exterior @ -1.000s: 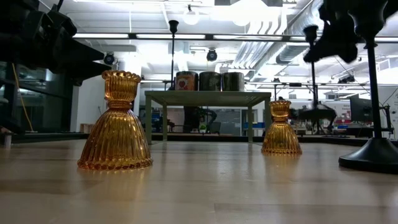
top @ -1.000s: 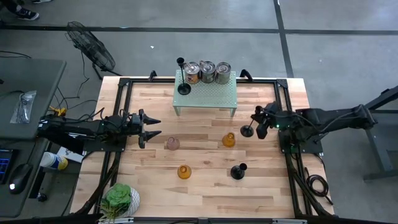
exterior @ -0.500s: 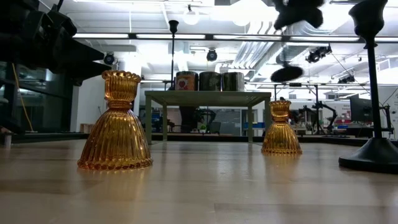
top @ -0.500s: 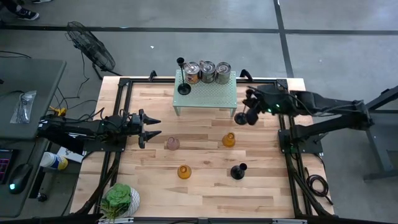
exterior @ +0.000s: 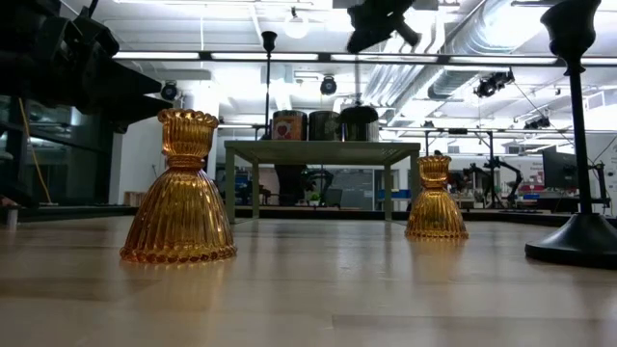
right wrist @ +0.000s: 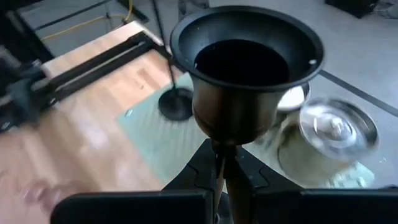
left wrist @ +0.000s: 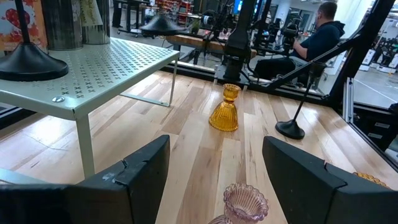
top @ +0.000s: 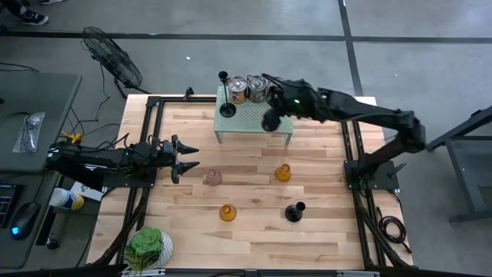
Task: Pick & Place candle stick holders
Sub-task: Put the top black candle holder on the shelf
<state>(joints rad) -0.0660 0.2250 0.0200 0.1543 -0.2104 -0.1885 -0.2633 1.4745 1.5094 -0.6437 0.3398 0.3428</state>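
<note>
right gripper (right wrist: 219,180) is clamped tight on the thin stem of a black holder (top: 270,121), carrying it in the air over the perforated green shelf (top: 280,117) at about 12 o'clock on the table (top: 323,238); cup end faces the wrist camera, round base hangs toward the shelf. judgement: metal-looking, stiff, not fragile, but top-heavy at both ends with a skinny smooth stem, so it can pivot or slide in the jaws; stem grip is the only sane one, and it needs to go down flat on its base. a second black holder (top: 226,106) already stands on the shelf's 9 o'clock end, next to three shiny tin cans (top: 256,88) at the shelf's 12 o'clock side, so landing room is tight. third black holder (top: 294,211) stands on the wood toward 5 o'clock. two amber glass holders (top: 283,173) (top: 227,212), ribbed bell shape with scalloped rims, sit near table centre and toward 6 o'clock; pink glass holder (top: 213,178) just off the left gripper (top: 184,159). glass ones look heavier, slick and chippable: take them at the narrow neck under the rim, gently. left gripper parked at 9 o'clock, jaws standing apart, holding nothing, pink holder right ahead of it. table is pale butcher-block wood, smooth. potted plant (top: 147,246) at 7 o'clock corner.
</note>
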